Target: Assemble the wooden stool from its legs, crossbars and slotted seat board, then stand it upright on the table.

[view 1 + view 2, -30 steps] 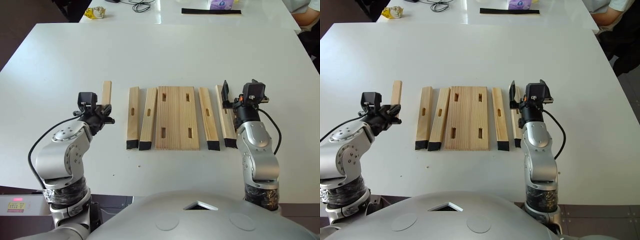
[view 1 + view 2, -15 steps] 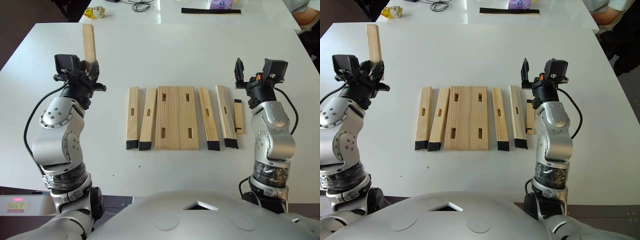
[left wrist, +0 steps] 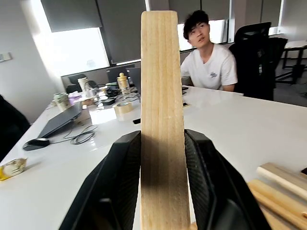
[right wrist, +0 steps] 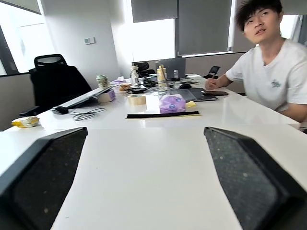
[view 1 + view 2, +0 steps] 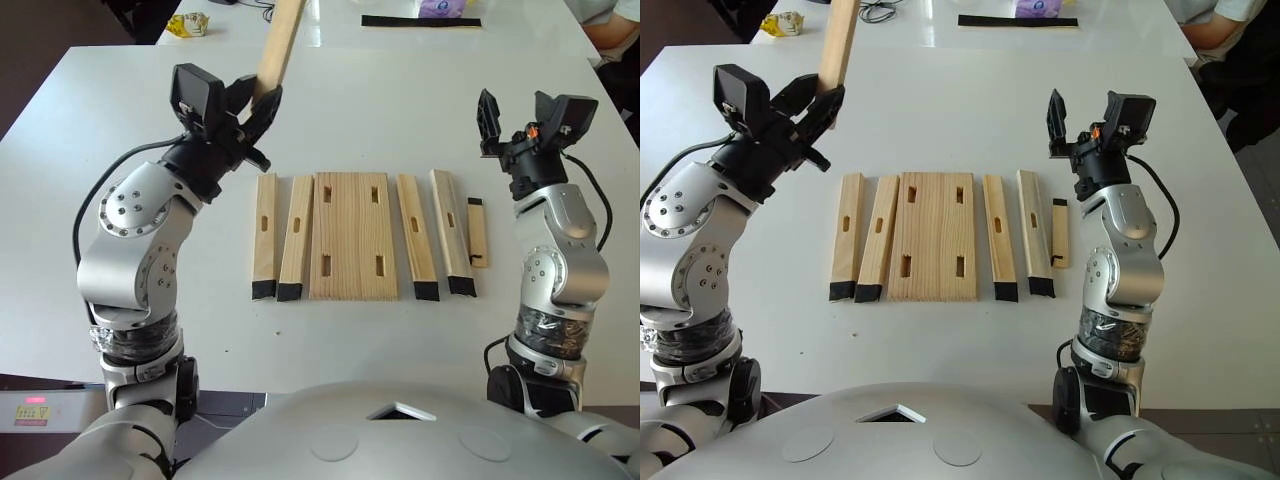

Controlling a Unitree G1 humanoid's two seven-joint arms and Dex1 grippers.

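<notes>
Crossbar point(image 5: 278, 45) in left pincer point(image 5: 258, 100) — held aloft.

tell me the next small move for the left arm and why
Probably carry the crossbar, held tilted high in the left gripper, right toward the right gripper to hand it over: that gripper is raised, open and empty, and nothing is joined yet.

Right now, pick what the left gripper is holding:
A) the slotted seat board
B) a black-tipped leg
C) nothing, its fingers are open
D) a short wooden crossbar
D: the left gripper is clamped on a short plain crossbar held up above the table, while the seat board and the black-tipped legs lie flat on it.
</notes>
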